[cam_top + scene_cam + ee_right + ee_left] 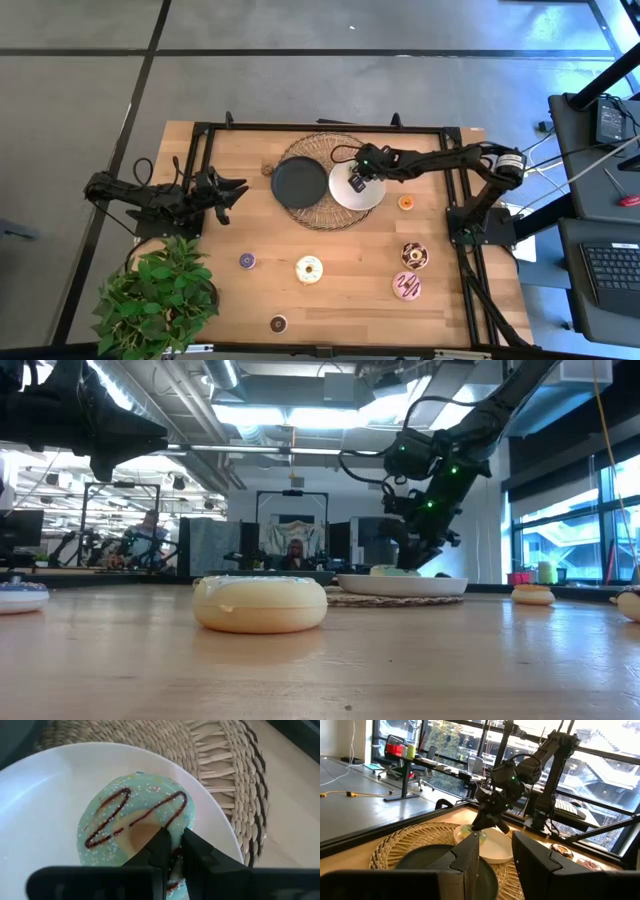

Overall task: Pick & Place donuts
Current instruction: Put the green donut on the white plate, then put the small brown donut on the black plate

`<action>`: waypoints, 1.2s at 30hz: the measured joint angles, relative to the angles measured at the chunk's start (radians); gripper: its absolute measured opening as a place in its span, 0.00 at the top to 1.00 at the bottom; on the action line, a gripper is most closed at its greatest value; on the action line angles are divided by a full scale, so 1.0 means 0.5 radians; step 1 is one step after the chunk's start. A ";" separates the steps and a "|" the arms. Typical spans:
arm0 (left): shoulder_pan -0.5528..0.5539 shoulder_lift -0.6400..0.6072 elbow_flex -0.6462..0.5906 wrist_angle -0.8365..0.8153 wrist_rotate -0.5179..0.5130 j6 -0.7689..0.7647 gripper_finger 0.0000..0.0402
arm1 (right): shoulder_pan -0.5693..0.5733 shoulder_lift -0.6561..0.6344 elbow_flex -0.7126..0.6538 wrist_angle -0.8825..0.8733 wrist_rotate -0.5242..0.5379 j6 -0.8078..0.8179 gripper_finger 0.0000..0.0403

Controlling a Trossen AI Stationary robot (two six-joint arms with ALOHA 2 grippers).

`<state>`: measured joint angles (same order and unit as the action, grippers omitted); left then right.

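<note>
Right wrist view: green donut [137, 820] on white plate [40, 795], rim between fingers [162, 847].

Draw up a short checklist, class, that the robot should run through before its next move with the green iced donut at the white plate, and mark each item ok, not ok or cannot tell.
1. Green iced toy donut with a dark drizzle lies over the round white plate: ok.
2. Right pincer has let go of the donut: not ok; its fingers are close together on the ring's edge.
3. White plate sits on the round woven straw mat: ok.
4. Left pincer is parked away from the plates: ok.
5. Cream iced donut and the others on the wooden table remain to be picked: ok.
6. Donut rests flat on the plate: cannot tell.
</note>
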<state>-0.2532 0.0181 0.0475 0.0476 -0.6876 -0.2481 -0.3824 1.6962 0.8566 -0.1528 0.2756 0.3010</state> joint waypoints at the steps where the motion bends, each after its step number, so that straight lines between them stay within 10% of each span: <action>1: 0.000 0.000 0.000 0.000 0.001 0.000 0.72 | 0.000 -0.001 0.000 0.003 0.000 -0.019 0.89; 23: -0.001 0.000 0.000 0.000 0.001 0.000 0.72 | 0.000 -0.215 0.127 -0.263 0.006 -0.084 0.58; 36: 0.001 0.104 0.001 0.026 -0.084 -0.056 0.74 | 0.277 -0.955 0.009 -0.810 0.000 0.056 0.58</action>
<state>-0.2528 0.0699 0.0478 0.0606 -0.7295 -0.2760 -0.2441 1.2188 0.8610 -0.5579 0.2755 0.3289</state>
